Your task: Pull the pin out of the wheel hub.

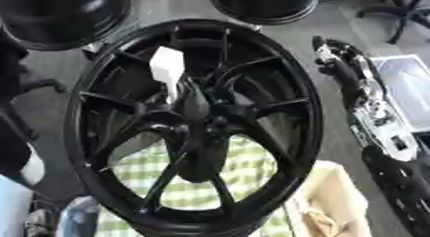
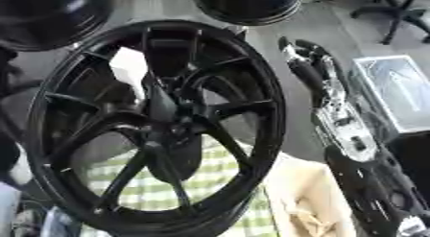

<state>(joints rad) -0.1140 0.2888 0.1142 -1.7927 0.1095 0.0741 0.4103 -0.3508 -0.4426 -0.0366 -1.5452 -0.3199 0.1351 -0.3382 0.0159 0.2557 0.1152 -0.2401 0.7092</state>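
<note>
Wheel hub (image 1: pixel 195 128): black alloy wheel with slender paired spokes running from a central boss to a broad glossy rim; stands tilted, its face turned up toward the camera, filling the middle of both views. Through the lower openings a green-and-white checked cloth (image 1: pixel 252 164) shows behind it.

Pin (image 1: pixel 167 70): white piece with a broad, flat, squarish head and a thin stem. Long axis runs roughly up-down in the view, head uppermost, stem pointing down toward the boss. It sits in the upper left part of the wheel, just above the centre; whether the stem's end is seated in the boss cannot be told.

Right hand (image 2: pixel 304 58): black with silver parts, at the right of the wheel, just beside the rim and apart from the pin. Fingers extended upward, fairly straight, holding nothing.

Left hand: in neither view.

Container: tan cardboard box (image 1: pixel 332 202), lower right, partly behind the rim; light crumpled material inside, not identifiable.

Others: two dark round wheels (image 1: pixel 63 15) along the top edge.
</note>
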